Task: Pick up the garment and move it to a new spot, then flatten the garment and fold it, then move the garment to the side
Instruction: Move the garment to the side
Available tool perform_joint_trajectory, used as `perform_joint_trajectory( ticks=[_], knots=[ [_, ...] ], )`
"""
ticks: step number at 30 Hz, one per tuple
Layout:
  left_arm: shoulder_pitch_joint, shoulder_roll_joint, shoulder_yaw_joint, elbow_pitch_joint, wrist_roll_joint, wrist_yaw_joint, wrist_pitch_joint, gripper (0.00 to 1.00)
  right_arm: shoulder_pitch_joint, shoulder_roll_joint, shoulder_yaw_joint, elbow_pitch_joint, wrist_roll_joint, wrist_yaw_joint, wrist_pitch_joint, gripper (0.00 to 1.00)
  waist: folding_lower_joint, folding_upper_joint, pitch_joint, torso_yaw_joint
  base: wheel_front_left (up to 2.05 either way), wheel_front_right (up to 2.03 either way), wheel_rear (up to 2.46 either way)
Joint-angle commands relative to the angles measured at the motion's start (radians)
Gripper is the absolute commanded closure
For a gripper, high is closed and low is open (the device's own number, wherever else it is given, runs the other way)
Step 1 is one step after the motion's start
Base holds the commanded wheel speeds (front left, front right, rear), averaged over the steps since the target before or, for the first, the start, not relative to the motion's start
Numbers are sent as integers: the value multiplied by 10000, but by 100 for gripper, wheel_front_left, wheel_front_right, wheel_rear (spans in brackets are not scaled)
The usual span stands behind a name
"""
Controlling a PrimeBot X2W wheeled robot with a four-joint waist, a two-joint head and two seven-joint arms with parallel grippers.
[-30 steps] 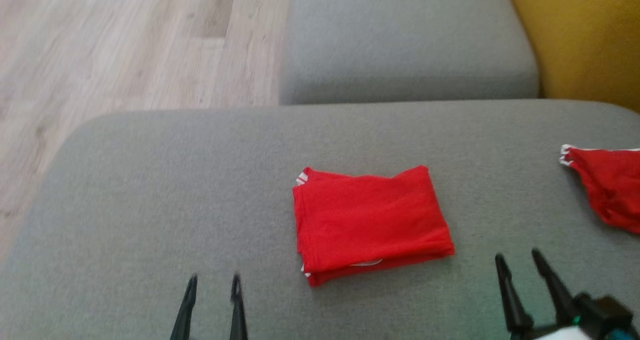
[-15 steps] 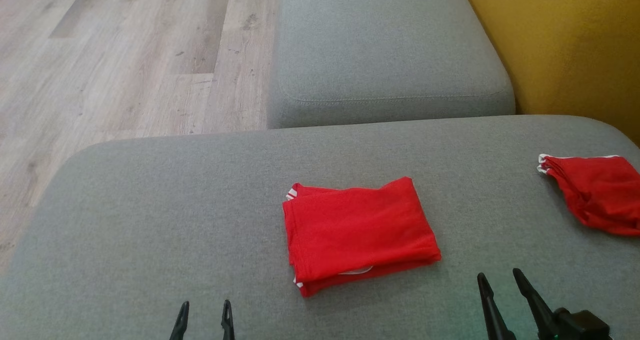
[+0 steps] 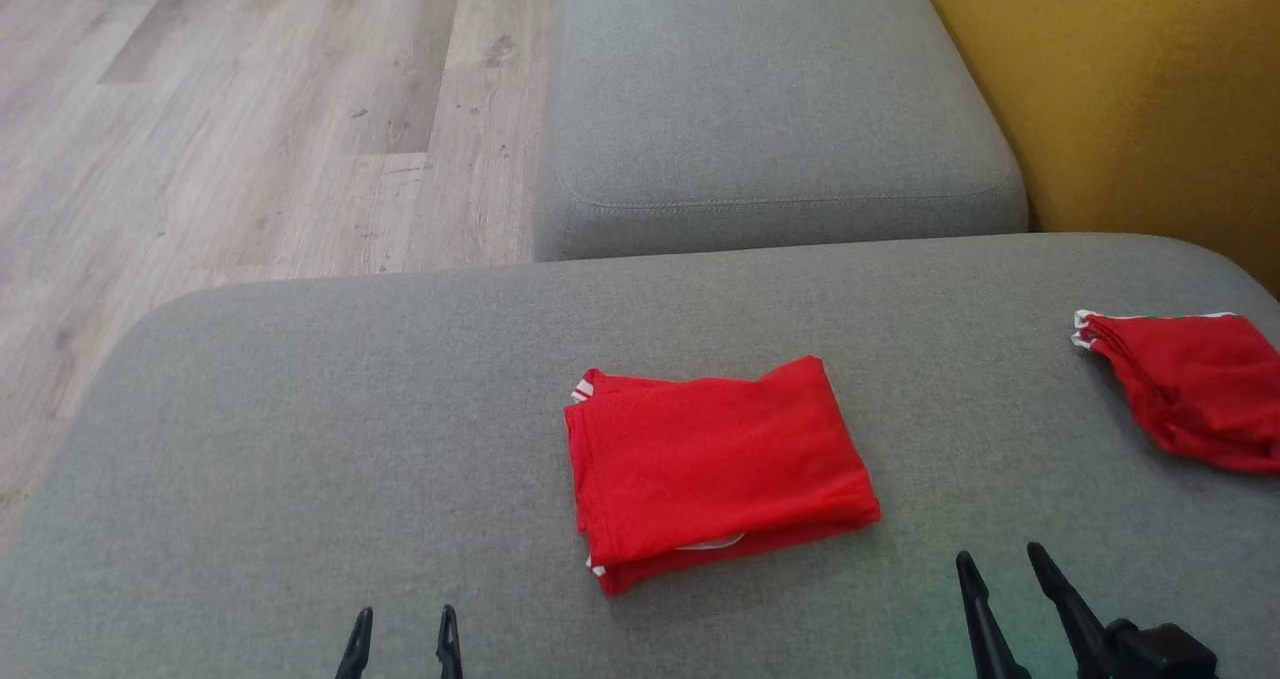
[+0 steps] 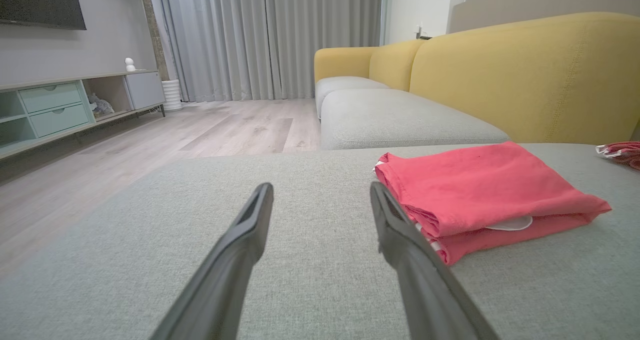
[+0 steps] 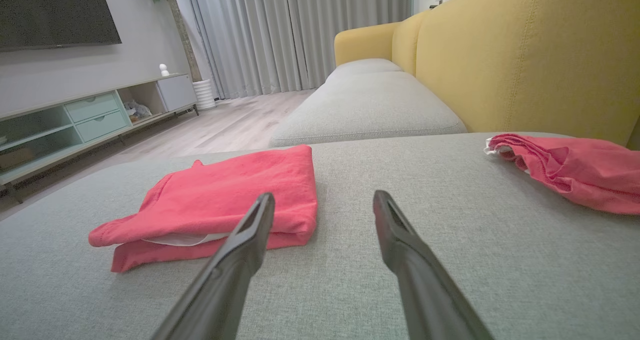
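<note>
Listing by view.

Head view: folded red garment, a neat rectangle with white trim at its left corners, lying flat near the middle of the grey seat cushion. Second red garment, crumpled, on the same cushion at its right edge, well apart from the first. Left tool at the lower edge, fingers spread, holding nothing, apart from the cloth. Right tool at lower right, fingers likewise spread and bare. Further grey cushion, yellow backrest and wood floor beyond.

Left wrist view: spread fingers over the cushion; folded garment to their right, a white inner layer showing in its near fold. Low cabinet with two closed drawers; its open compartment holds a small pale heap, too small to identify.

Right wrist view: folded garment left of the spread fingers, crumpled one at far right.
</note>
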Motion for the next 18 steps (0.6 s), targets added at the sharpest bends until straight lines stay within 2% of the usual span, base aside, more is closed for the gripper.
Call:
perform_joint_trajectory(
  ticks=[1, 10, 18],
  knots=[
    [-170, -137, 348, -212, 63, -9, -97, 0, -263, -111, 201, -241, -100, -7, -110, 0, 0, 0, 16, -14, 0, 0, 0],
    [-217, -139, 320, -356, 64, 57, -97, 0, -553, -55, -41, -60, -51, -7, -110, 0, 0, 0, 304, 25, 0, 0, 0],
    [-411, -140, 63, -563, 30, 70, -97, 0, -1881, -85, 234, 1208, 118, -7, -110, 0, 0, 0, 830, 101, 0, 0, 0]
  ],
)
